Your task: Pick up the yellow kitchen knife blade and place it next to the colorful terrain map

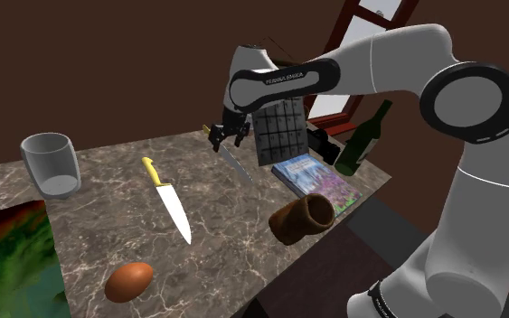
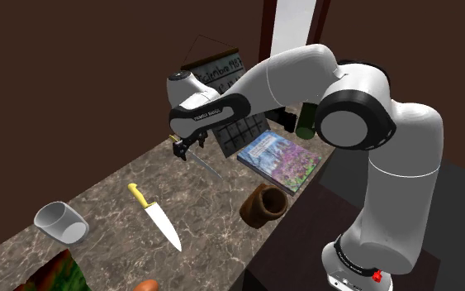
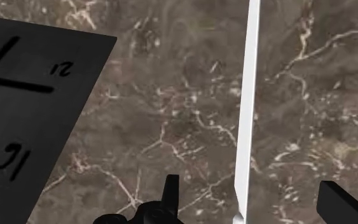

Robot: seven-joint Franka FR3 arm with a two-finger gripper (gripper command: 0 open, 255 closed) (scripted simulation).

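Note:
Two knives lie on the marble table [image 1: 108,226]. One has a yellow handle and a broad white blade [image 1: 168,200] [image 2: 156,216] and rests mid-table, apart from the gripper. The other is slender, with a thin pale blade [image 1: 237,163] [image 2: 208,168] [image 3: 247,108] and a yellowish handle end under the hand. My gripper [image 1: 228,137] [image 2: 185,149] [image 3: 250,194] hovers over this slender knife, open, with the blade running between the fingers [image 3: 170,194] untouched. The green and red terrain map [image 1: 13,262] [image 2: 61,277] lies at the shoulder view's lower left corner.
A glass tumbler [image 1: 51,163] [image 2: 60,221] stands near the map. A brown egg-shaped thing [image 1: 128,282] lies at the front edge. A brown cup [image 1: 301,219] lies on its side beside a book [image 1: 315,180]. A dark numbered board [image 1: 284,133] [image 3: 37,108] and a green bottle [image 1: 364,137] stand behind the gripper.

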